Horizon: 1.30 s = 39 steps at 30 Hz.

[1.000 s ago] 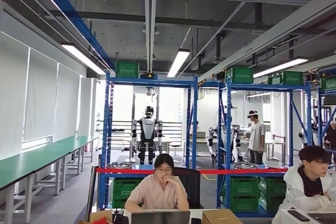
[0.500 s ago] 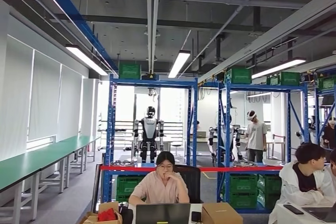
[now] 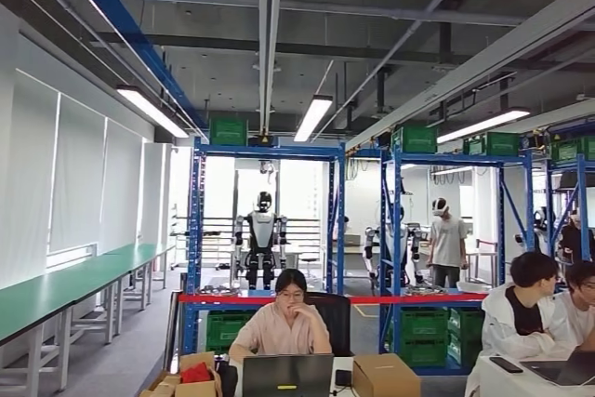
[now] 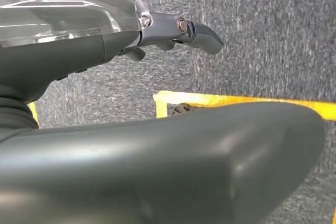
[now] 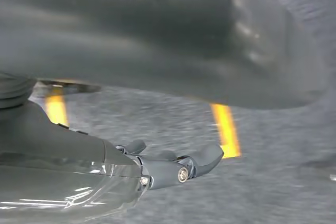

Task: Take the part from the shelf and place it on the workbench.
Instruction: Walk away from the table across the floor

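Both hands hang down holding nothing: left hand (image 4: 174, 30), right hand (image 5: 174, 169). The part on the blue shelf (image 3: 263, 298) is too far to judge; maybe hard metal.

Blue painted metal shelf (image 3: 265, 230), brown cardboard box (image 3: 384, 377), glossy green benchtop (image 3: 63, 283), and rough grey carpet floor (image 4: 257, 51).

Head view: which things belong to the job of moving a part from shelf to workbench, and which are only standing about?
Job: tall blue metal shelf rack; long green-topped workbench; left hand and right hand, both empty.
Only about: green plastic crates; brown cardboard box; grey laptop; white humanoid robot behind the rack.
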{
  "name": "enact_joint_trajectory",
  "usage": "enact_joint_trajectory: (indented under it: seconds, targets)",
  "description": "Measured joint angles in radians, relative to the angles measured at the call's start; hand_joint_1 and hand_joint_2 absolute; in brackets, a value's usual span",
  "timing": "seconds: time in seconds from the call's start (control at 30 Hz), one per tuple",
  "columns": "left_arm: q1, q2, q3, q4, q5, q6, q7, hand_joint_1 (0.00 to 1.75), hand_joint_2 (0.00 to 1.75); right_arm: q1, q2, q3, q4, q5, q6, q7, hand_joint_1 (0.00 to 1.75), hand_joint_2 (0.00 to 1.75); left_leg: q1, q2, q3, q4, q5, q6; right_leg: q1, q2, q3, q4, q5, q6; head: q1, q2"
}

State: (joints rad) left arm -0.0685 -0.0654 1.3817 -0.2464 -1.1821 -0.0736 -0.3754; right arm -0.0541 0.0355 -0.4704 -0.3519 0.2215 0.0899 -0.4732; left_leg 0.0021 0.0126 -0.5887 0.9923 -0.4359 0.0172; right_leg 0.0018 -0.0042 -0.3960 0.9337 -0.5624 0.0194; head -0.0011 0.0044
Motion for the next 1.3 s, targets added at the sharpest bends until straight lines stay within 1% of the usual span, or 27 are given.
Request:
enact_joint_trajectory:
  seconds: [0.07, 0.1, 0.17, 0.2, 0.23, 0.27, 0.3, 0.33, 0.4, 0.47, 0.5, 0.57, 0.63, 0.7, 0.73, 0.77, 0.8, 0.83, 0.9, 0.97, 1.0, 1.07, 1.1, 1.17, 1.23, 1.27, 1.3]
  targets:
    - [0.0, 0.001, 0.0, 0.0, -0.003, 0.0, 0.001, 0.0, 0.0, 0.005, -0.003, -0.019, 0.033, 0.004, -0.027, 0.04, 0.0, 0.0, 0.002, -0.002, -0.01, 0.004, 0.001, -0.012, -0.001, -0.003, -0.01, -0.011, 0.007, -0.012, 0.0, 0.0]
    - [0.002, 0.001, 0.0, 0.0, -0.004, 0.0, 0.002, 0.0, 0.0, 0.008, -0.004, -0.027, 0.047, 0.008, -0.041, 0.06, 0.0, 0.0, 0.002, -0.003, -0.019, 0.019, -0.024, -0.017, -0.002, -0.005, -0.021, -0.013, 0.017, -0.021, 0.0, 0.0]
    - [0.007, 0.002, 0.0, 0.0, -0.008, -0.001, 0.003, 0.0, 0.0, 0.015, -0.004, -0.041, 0.067, 0.019, -0.068, 0.098, 0.0, 0.0, 0.004, -0.006, -0.045, 0.104, -0.121, -0.024, -0.001, -0.01, -0.05, -0.012, 0.041, -0.038, 0.0, -0.001]
    - [0.008, 0.002, 0.0, 0.0, -0.01, -0.002, 0.003, 0.0, 0.0, 0.018, -0.004, -0.047, 0.073, 0.024, -0.081, 0.116, 0.0, 0.0, 0.005, -0.006, -0.059, 0.169, -0.17, -0.026, 0.002, -0.012, -0.067, -0.009, 0.051, -0.042, 0.0, -0.001]
    - [0.007, 0.002, 0.0, 0.0, -0.011, -0.002, 0.002, 0.0, 0.0, 0.02, -0.005, -0.052, 0.079, 0.029, -0.092, 0.132, 0.0, 0.0, 0.005, -0.006, -0.068, 0.232, -0.2, -0.028, 0.004, -0.014, -0.085, -0.004, 0.061, -0.043, 0.0, -0.001]
    - [0.006, 0.002, 0.0, 0.0, -0.011, -0.002, 0.002, 0.0, 0.0, 0.021, -0.005, -0.058, 0.085, 0.032, -0.101, 0.145, 0.0, 0.0, 0.005, -0.006, -0.068, 0.277, -0.205, -0.029, 0.006, -0.016, -0.105, 0.003, 0.071, -0.043, 0.0, -0.001]
    - [0.006, 0.003, 0.0, 0.0, -0.011, -0.002, 0.002, 0.0, 0.0, 0.021, -0.006, -0.064, 0.09, 0.033, -0.107, 0.155, 0.0, 0.0, 0.006, -0.006, -0.054, 0.292, -0.186, -0.029, 0.007, -0.017, -0.126, 0.012, 0.079, -0.042, 0.0, -0.001]
    - [0.005, 0.003, 0.0, -0.001, -0.012, -0.002, 0.002, 0.0, 0.0, 0.021, -0.006, -0.071, 0.094, 0.032, -0.112, 0.163, 0.0, 0.0, 0.006, -0.006, -0.024, 0.271, -0.154, -0.028, 0.007, -0.018, -0.147, 0.024, 0.086, -0.04, 0.0, -0.001]
    - [0.004, 0.003, 0.0, -0.001, -0.012, -0.002, 0.002, 0.0, 0.0, 0.02, -0.006, -0.087, 0.099, 0.028, -0.116, 0.176, 0.0, 0.0, 0.006, -0.006, 0.076, 0.147, -0.116, -0.026, 0.008, -0.019, -0.185, 0.051, 0.096, -0.033, 0.0, -0.001]
    - [0.0, 0.003, 0.0, -0.003, -0.013, -0.002, 0.002, 0.0, 0.0, 0.02, -0.006, -0.101, 0.103, 0.032, -0.121, 0.187, 0.0, 0.0, 0.004, -0.006, 0.158, 0.019, -0.138, -0.017, 0.01, -0.019, -0.211, 0.073, 0.108, -0.025, 0.0, -0.001]
    - [-0.002, 0.003, 0.0, -0.003, -0.013, -0.002, 0.002, 0.0, 0.0, 0.019, -0.007, -0.106, 0.104, 0.036, -0.123, 0.194, 0.0, 0.0, 0.002, -0.006, 0.174, -0.012, -0.15, -0.012, 0.011, -0.02, -0.219, 0.078, 0.115, -0.02, 0.0, -0.001]
    - [-0.001, 0.002, 0.0, -0.003, -0.014, -0.002, 0.002, 0.0, 0.0, 0.02, -0.008, -0.116, 0.107, 0.045, -0.125, 0.202, 0.0, 0.0, 0.003, -0.004, 0.165, -0.02, -0.147, 0.003, 0.01, -0.017, -0.229, 0.083, 0.125, -0.008, 0.0, -0.001]
    - [0.0, 0.002, 0.0, -0.004, -0.016, -0.002, 0.002, 0.0, 0.0, 0.024, -0.009, -0.123, 0.11, 0.051, -0.126, 0.208, 0.0, 0.0, 0.005, 0.0, 0.146, -0.021, -0.127, 0.021, 0.006, -0.009, -0.242, 0.118, 0.074, 0.006, 0.0, -0.001]
    - [0.0, 0.002, 0.0, -0.004, -0.017, -0.002, 0.002, 0.0, 0.0, 0.024, -0.01, -0.128, 0.114, 0.057, -0.127, 0.21, 0.0, 0.0, 0.005, 0.002, 0.118, -0.019, -0.103, 0.03, 0.001, -0.004, -0.267, 0.226, -0.029, 0.017, 0.0, -0.001]
    - [0.0, 0.002, 0.0, -0.004, -0.018, -0.002, 0.002, 0.0, 0.0, 0.024, -0.01, -0.13, 0.115, 0.061, -0.127, 0.21, 0.0, 0.0, 0.004, 0.002, 0.101, -0.017, -0.09, 0.031, -0.001, -0.004, -0.279, 0.291, -0.066, 0.02, 0.0, -0.001]
    - [0.0, 0.002, 0.0, -0.004, -0.019, -0.002, 0.002, 0.0, 0.0, 0.023, -0.009, -0.131, 0.116, 0.065, -0.126, 0.21, 0.0, 0.0, 0.004, 0.002, 0.084, -0.015, -0.078, 0.03, -0.003, -0.004, -0.281, 0.342, -0.079, 0.023, 0.0, -0.001]
    - [0.0, 0.002, 0.0, -0.004, -0.02, -0.002, 0.002, 0.0, 0.0, 0.023, -0.008, -0.132, 0.117, 0.069, -0.126, 0.211, 0.0, 0.0, 0.003, 0.002, 0.066, -0.011, -0.068, 0.029, -0.004, -0.003, -0.271, 0.363, -0.068, 0.024, 0.0, -0.001]
    - [-0.001, 0.002, 0.0, -0.005, -0.02, -0.002, 0.002, 0.0, 0.0, 0.023, -0.007, -0.132, 0.117, 0.073, -0.125, 0.214, 0.0, 0.0, 0.003, 0.002, 0.049, -0.008, -0.057, 0.028, -0.004, -0.003, -0.242, 0.347, -0.04, 0.024, 0.0, -0.001]
    - [-0.001, 0.002, 0.0, -0.005, -0.022, -0.002, 0.002, 0.0, 0.0, 0.02, -0.006, -0.134, 0.119, 0.079, -0.125, 0.23, 0.0, 0.0, 0.003, 0.001, 0.023, -0.004, -0.037, 0.023, -0.003, 0.001, -0.135, 0.219, 0.005, 0.017, 0.0, -0.001]
    - [-0.002, 0.002, 0.0, -0.005, -0.024, -0.002, 0.002, 0.0, 0.0, 0.013, -0.004, -0.137, 0.12, 0.088, -0.13, 0.267, 0.0, 0.0, 0.0, 0.001, 0.008, -0.001, -0.019, 0.015, 0.0, 0.006, -0.021, 0.057, 0.004, 0.005, 0.0, -0.001]
    - [-0.003, 0.002, 0.0, -0.005, -0.026, -0.002, 0.002, 0.0, 0.0, 0.011, -0.004, -0.138, 0.122, 0.092, -0.133, 0.293, 0.0, 0.0, -0.001, 0.001, 0.003, 0.0, -0.009, 0.01, 0.003, 0.008, 0.009, 0.009, -0.004, -0.001, 0.0, 0.0]
    - [-0.006, 0.002, 0.0, -0.005, -0.029, -0.002, 0.002, 0.0, 0.0, 0.008, -0.001, -0.141, 0.127, 0.101, -0.142, 0.354, 0.0, 0.0, 0.001, 0.001, -0.005, 0.001, 0.004, -0.002, 0.004, 0.005, 0.012, -0.017, 0.0, -0.015, 0.0, 0.0]
    - [-0.005, 0.002, 0.0, -0.005, -0.031, -0.002, 0.002, 0.0, 0.0, 0.008, 0.001, -0.143, 0.129, 0.105, -0.146, 0.383, 0.0, 0.0, 0.003, 0.0, -0.011, 0.009, -0.009, -0.007, 0.004, 0.002, 0.003, -0.017, 0.01, -0.024, 0.0, 0.0]
    - [-0.004, 0.002, 0.0, -0.005, -0.034, -0.003, 0.002, 0.0, 0.0, 0.009, 0.006, -0.148, 0.133, 0.114, -0.153, 0.435, 0.0, 0.0, 0.005, -0.003, -0.033, 0.072, -0.087, -0.015, 0.002, -0.004, -0.024, -0.017, 0.031, -0.041, 0.0, -0.001]
    - [-0.004, 0.001, -0.001, -0.005, -0.036, -0.003, 0.003, 0.0, 0.0, 0.011, 0.01, -0.153, 0.135, 0.124, -0.156, 0.475, 0.0, 0.87, 0.006, -0.004, -0.065, 0.199, -0.177, -0.02, 0.006, -0.006, -0.056, -0.013, 0.051, -0.048, 0.0, -0.001]
    - [-0.004, 0.001, -0.001, -0.005, -0.035, -0.004, 0.004, 0.0, 0.0, 0.012, 0.013, -0.154, 0.136, 0.129, -0.155, 0.489, 0.0, 1.31, 0.006, -0.004, -0.075, 0.259, -0.191, -0.022, 0.008, -0.007, -0.073, -0.011, 0.062, -0.048, 0.0, -0.001]
    - [-0.005, 0.001, -0.001, -0.005, -0.034, -0.006, 0.006, 0.0, 0.0, 0.013, 0.016, -0.155, 0.137, 0.134, -0.154, 0.501, 0.0, 1.75, 0.006, -0.004, -0.074, 0.295, -0.179, -0.022, 0.01, -0.008, -0.089, -0.008, 0.072, -0.048, 0.0, -0.001]
